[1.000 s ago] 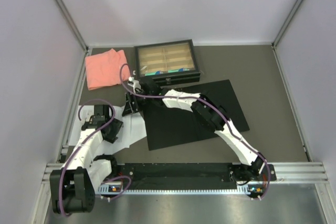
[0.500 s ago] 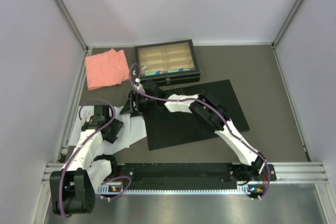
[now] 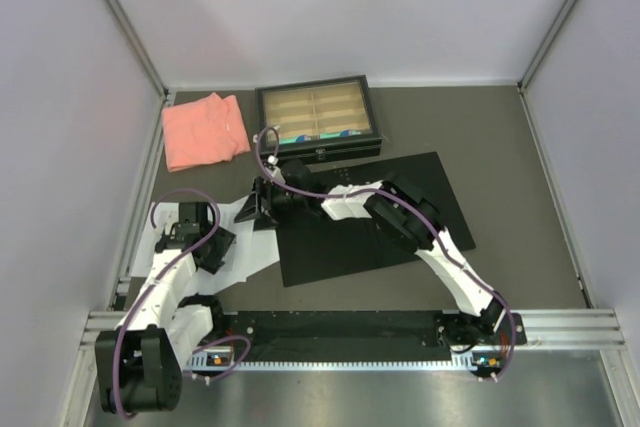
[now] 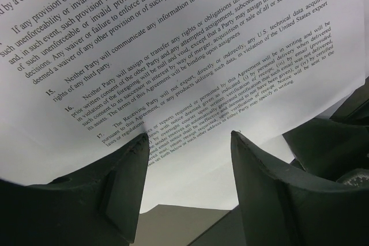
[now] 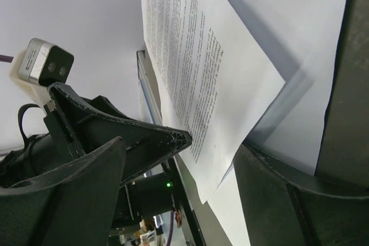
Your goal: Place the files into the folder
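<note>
**Papers outside the open folder, both tools open over them**

The papers (image 3: 252,247) lie in a loose, fanned stack on the left part of the desk (image 3: 520,197), their printed sides up. They are just beside the left edge of the folder (image 3: 350,232) and not inside it. The folder lies opened flat near the middle of the desk, its black inside facing up, and the right arm reaches across it towards the stack.

The left tool (image 3: 210,245) is over the near left part of the papers. In the left wrist view the left tool (image 4: 190,159) has its two dark fingers (image 4: 271,194) spread apart, with the edge of a printed sheet (image 4: 173,44) between and beyond them, so it is open and grips nothing.

The right tool (image 3: 260,205) is at the far edge of the stack, close to the folder's far left corner. In the right wrist view the right tool (image 5: 179,191) is also open, its fingers (image 5: 288,211) wide apart with a corner of the top sheet (image 5: 190,56) lying between them.

Behind the folder stands a black-framed tray (image 3: 317,117) with tan compartments, and to its left lies a folded pink cloth (image 3: 203,130).
</note>
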